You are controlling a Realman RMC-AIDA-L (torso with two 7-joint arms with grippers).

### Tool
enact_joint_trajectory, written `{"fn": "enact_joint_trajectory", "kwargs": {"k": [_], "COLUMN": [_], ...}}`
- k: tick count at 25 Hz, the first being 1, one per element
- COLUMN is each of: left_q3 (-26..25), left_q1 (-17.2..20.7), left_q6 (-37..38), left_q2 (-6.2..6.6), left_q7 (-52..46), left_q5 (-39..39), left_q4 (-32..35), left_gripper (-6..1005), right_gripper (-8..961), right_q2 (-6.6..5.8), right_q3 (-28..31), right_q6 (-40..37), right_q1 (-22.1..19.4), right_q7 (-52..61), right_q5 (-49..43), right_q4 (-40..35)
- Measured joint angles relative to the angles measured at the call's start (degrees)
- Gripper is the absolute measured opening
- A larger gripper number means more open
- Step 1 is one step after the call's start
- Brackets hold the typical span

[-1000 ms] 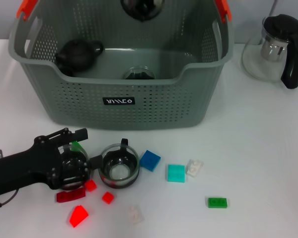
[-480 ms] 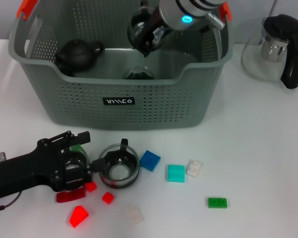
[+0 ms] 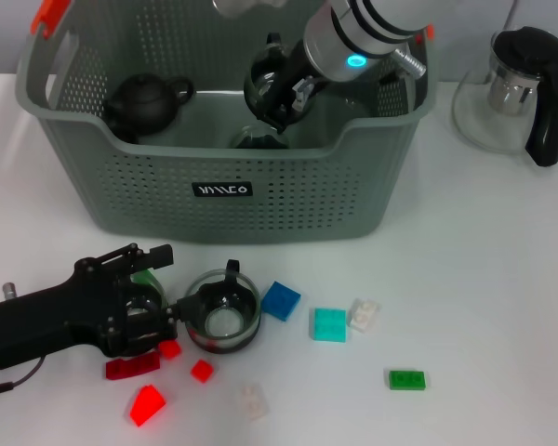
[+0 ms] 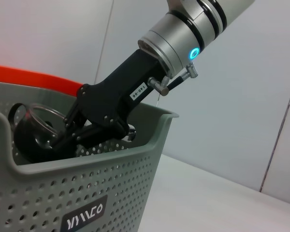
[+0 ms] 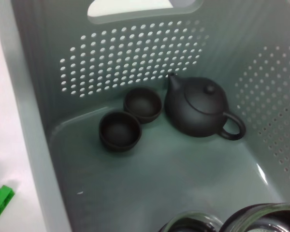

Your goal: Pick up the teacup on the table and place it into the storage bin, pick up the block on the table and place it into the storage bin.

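Over the storage bin (image 3: 223, 177), the right pincer (image 3: 272, 100) reached down inside, its black fingers clamped on a dark glass teacup (image 3: 265, 82) held above the bin floor. From the left wrist view the same cup (image 4: 36, 135) showed gripped just behind the bin's front wall (image 4: 87, 193), next to the orange handle end (image 4: 29, 77). Already on the bin floor sat a black teapot (image 5: 198, 108) and 2 small dark cups (image 5: 130, 121) touching each other beside its spout, with another glass cup (image 3: 259, 139) near the front wall (only its rim showed from the head view).

Down on the white desk (image 3: 484, 279), in front of the bin, the left pincer (image 3: 167, 316) lay low, its tip at the side of a second glass teacup (image 3: 223, 311); its fingers were wide open. Blocks were scattered about that cup: a blue block (image 3: 281, 301) just beside it, a teal block (image 3: 330, 324) touching a clear one (image 3: 364, 314), a green block (image 3: 406, 379) farther out, and several red pieces (image 3: 147, 404) near the left pincer. A glass pitcher (image 3: 516, 88) with a black handle stood on the desk to the right of the bin.
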Motion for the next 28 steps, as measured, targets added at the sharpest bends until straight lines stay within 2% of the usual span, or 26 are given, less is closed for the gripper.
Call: {"fn": "enact_joint_trajectory", "kwargs": {"k": [14, 28], "left_q3": [0.11, 0.12], "left_q1": [0.00, 0.00], "left_q6": [0.00, -0.07], "left_q2": [0.00, 0.00], "left_q7": [0.02, -0.01], "left_q5": [0.00, 0.00], "left_q4": [0.03, 0.03], "left_gripper": [818, 818], "right_gripper": [61, 346], "right_q2": [-0.02, -0.19], "right_q3": [-3.57, -3.97], "right_q6": [-0.53, -0.32], "right_q1": [0.09, 0.03], "right_q7": [-0.83, 0.78], "right_q5": [1.94, 1.91], "right_q4": [0.19, -0.21]}}
